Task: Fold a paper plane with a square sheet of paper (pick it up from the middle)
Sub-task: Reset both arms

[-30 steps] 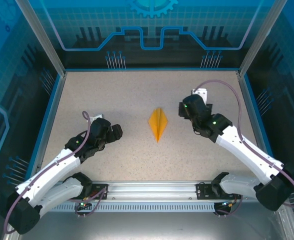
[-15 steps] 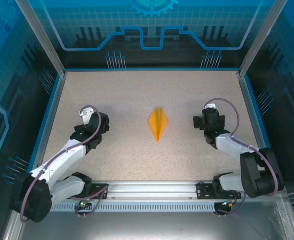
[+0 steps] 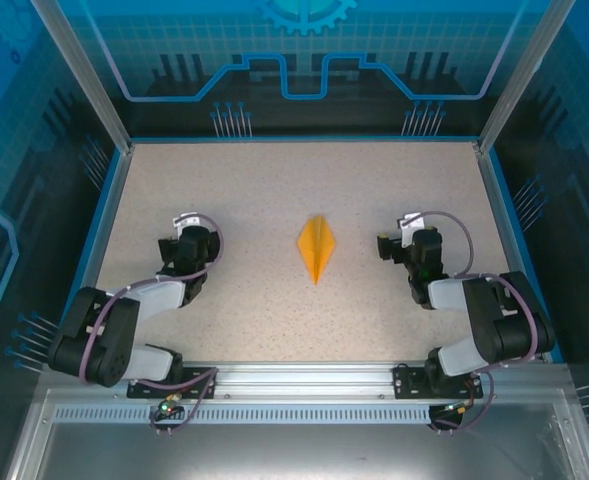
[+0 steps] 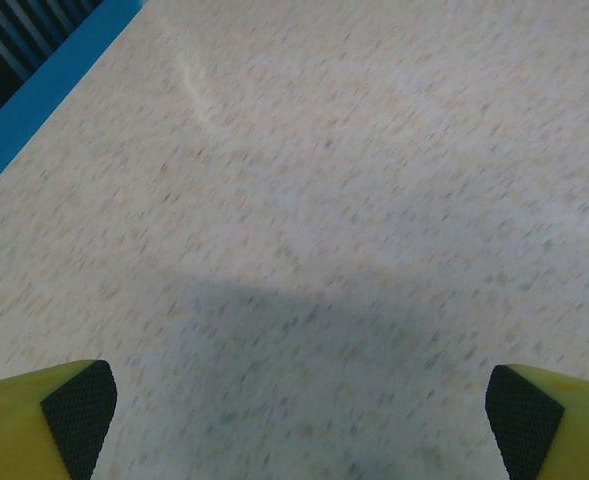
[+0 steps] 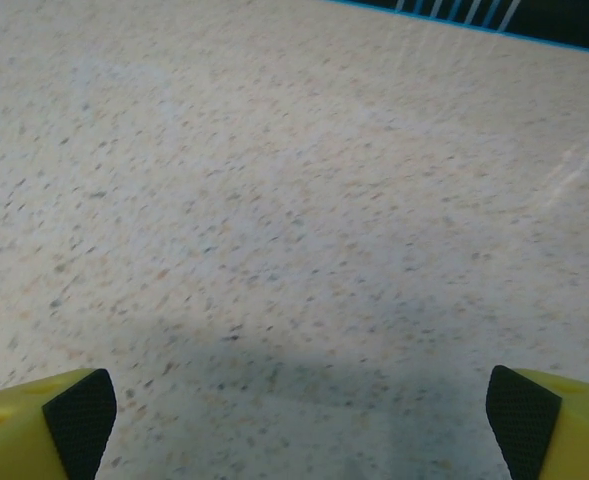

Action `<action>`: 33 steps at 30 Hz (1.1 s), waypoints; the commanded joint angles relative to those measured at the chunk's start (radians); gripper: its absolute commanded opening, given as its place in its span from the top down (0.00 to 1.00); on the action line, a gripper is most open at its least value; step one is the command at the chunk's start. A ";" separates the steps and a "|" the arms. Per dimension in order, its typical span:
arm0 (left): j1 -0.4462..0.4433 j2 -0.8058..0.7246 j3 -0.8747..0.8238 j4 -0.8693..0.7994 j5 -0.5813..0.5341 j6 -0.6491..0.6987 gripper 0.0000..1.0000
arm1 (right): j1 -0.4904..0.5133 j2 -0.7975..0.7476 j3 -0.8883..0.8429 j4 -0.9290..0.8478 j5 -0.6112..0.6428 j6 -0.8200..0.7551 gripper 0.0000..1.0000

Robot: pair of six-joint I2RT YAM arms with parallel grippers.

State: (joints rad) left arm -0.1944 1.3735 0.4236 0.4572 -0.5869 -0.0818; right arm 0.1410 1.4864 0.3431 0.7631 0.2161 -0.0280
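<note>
Paper plane (image 3: 316, 249) flat mid-table, both claws wide open & empty.
L to R: left gripper (image 3: 188, 244) sits toward the left side of the table (image 3: 254, 180), arm tucked close to its base; wrist cam has its pads (image 4: 79, 415) far apart at the bottom corners, bare speckled top btwn them, blue edge strip (image 4: 44, 95) upper left. Plane lies at centre, orange-yellow dart w/ lengthwise ridge, slimmer tip toward the near edge, well apart from both grippers. Right gripper (image 3: 404, 248) sits right of it, jaws spread just as wide, its pads (image 5: 79, 412) w/ bare tabletop btwn, holding nothing.
</note>
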 commanded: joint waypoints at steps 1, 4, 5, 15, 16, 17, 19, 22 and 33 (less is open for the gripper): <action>0.035 0.007 -0.004 0.205 0.178 0.109 0.01 | -0.023 0.011 0.041 0.070 -0.041 -0.007 0.01; 0.086 -0.011 -0.083 0.340 0.246 0.086 0.01 | -0.039 0.016 0.063 0.036 -0.024 0.021 0.01; 0.096 -0.015 -0.090 0.345 0.241 0.073 0.01 | -0.038 0.016 0.063 0.037 -0.023 0.021 0.00; 0.180 0.141 -0.024 0.352 0.422 0.048 0.01 | -0.050 0.017 0.073 0.020 -0.048 0.026 0.01; 0.181 0.145 -0.028 0.374 0.412 0.048 0.02 | -0.063 0.016 0.076 0.009 -0.074 0.029 0.00; 0.180 0.141 -0.025 0.360 0.411 0.045 0.01 | -0.064 0.015 0.077 0.010 -0.077 0.029 0.01; 0.177 0.142 -0.028 0.364 0.406 0.048 0.02 | -0.064 0.015 0.078 0.008 -0.078 0.028 0.00; 0.177 0.142 -0.024 0.360 0.416 0.052 0.01 | -0.063 0.015 0.077 0.009 -0.077 0.028 0.01; 0.177 0.143 -0.025 0.360 0.417 0.052 0.02 | -0.063 0.017 0.079 0.008 -0.081 0.027 0.00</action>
State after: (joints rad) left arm -0.0280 1.5223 0.3794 0.7921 -0.1921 -0.0261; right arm 0.0944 1.4944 0.4004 0.7677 0.1482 -0.0151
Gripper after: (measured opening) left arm 0.985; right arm 0.994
